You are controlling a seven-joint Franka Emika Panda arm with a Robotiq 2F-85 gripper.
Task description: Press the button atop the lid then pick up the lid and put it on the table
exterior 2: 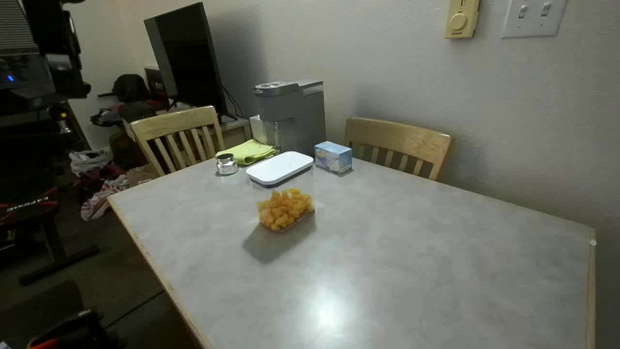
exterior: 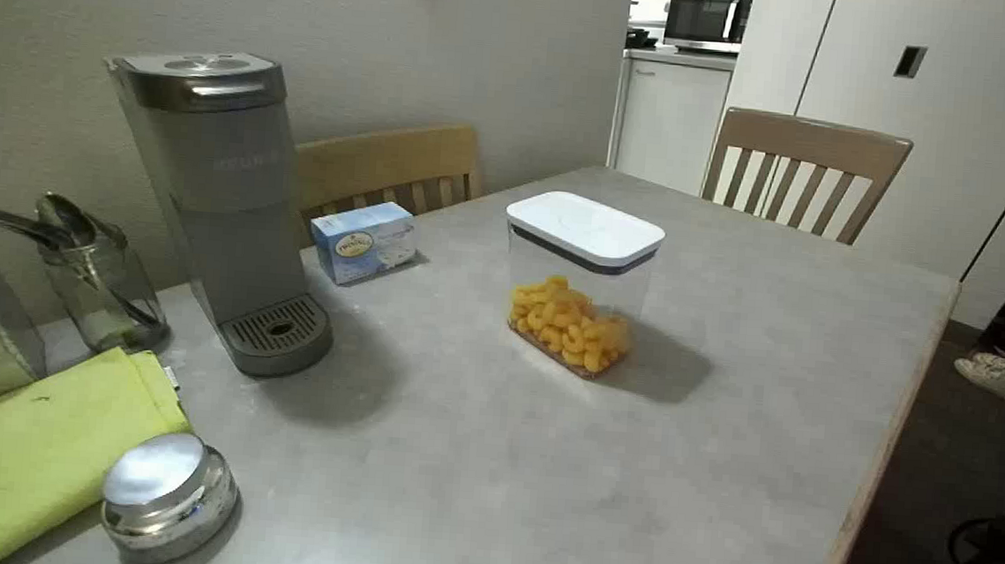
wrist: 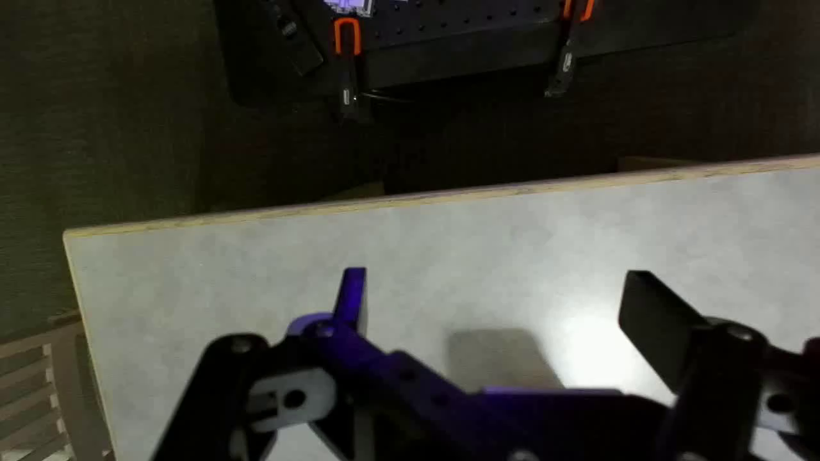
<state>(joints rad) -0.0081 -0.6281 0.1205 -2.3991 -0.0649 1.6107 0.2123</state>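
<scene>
The white rounded-rectangle lid (exterior: 584,228) sits on a clear container (exterior: 578,280) holding yellow-orange pieces. The same lid (exterior 2: 279,168) and container (exterior 2: 286,206) show in an exterior view. The button (exterior: 600,222) is a faint same-coloured centre panel on the lid; whether it is raised or pressed I cannot tell. The container stands upright on the light grey table (exterior: 719,474). In the wrist view my gripper (wrist: 496,282) is open and empty above the table (wrist: 243,275), near its edge. A shadow shows between the fingers; lid and container are hidden there.
A coffee maker (exterior: 224,209), a blue tea box (exterior: 365,243), a jar of cutlery (exterior: 100,280), a yellow-green cloth (exterior: 49,436) and a round metal-lidded jar (exterior: 169,498) stand on the table. Wooden chairs (exterior 2: 397,145) surround it. Dark equipment (exterior 2: 43,63) is at the upper left.
</scene>
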